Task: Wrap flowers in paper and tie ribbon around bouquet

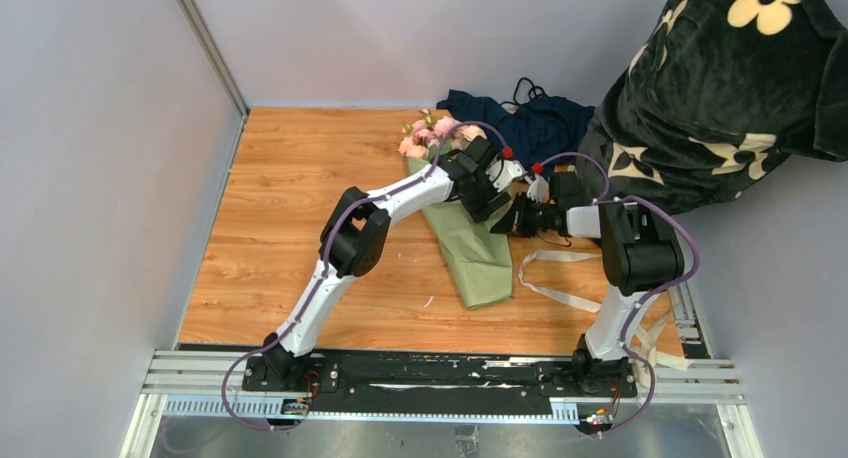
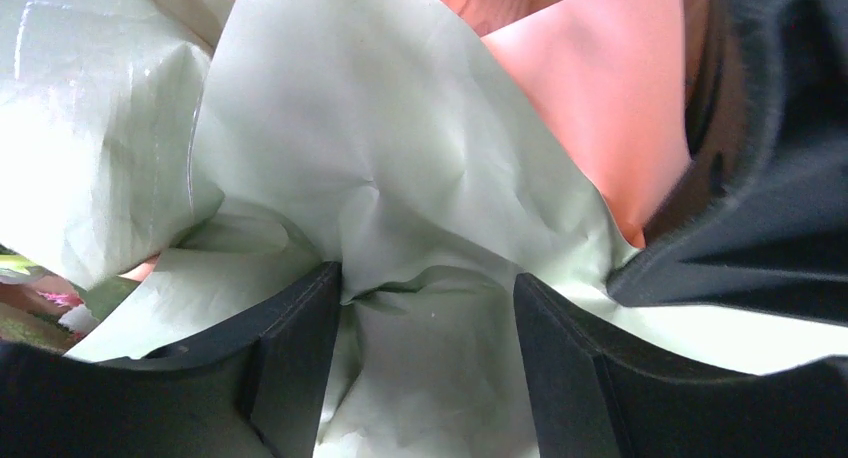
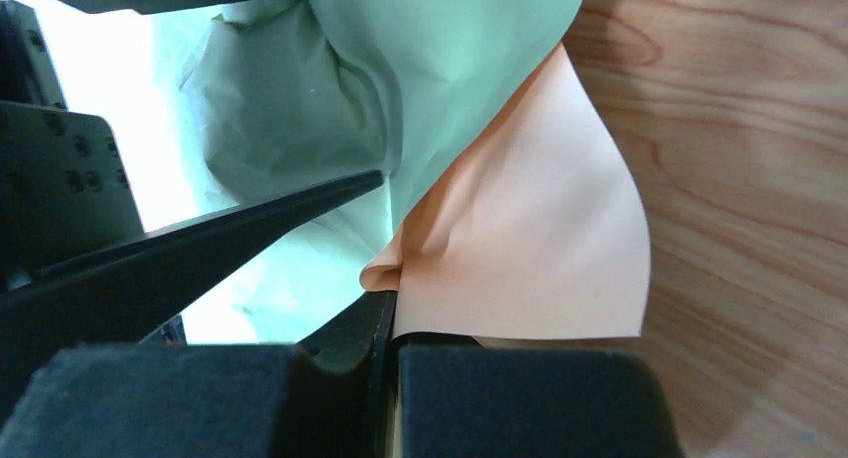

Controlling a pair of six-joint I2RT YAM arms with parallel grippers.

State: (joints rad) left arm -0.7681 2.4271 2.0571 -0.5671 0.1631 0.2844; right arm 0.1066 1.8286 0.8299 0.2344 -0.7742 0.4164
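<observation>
On wood tabletop [image 1: 290,178] between grey walls [image 1: 100,178]: bouquet [image 1: 470,248], ribbon [image 1: 560,255] alongside.

Nothing legible in any view: no word, number, brand or sign can be read on the paper [image 1: 480,263], nor on the black fabric [image 1: 700,98], which carries only cream flower prints.
</observation>
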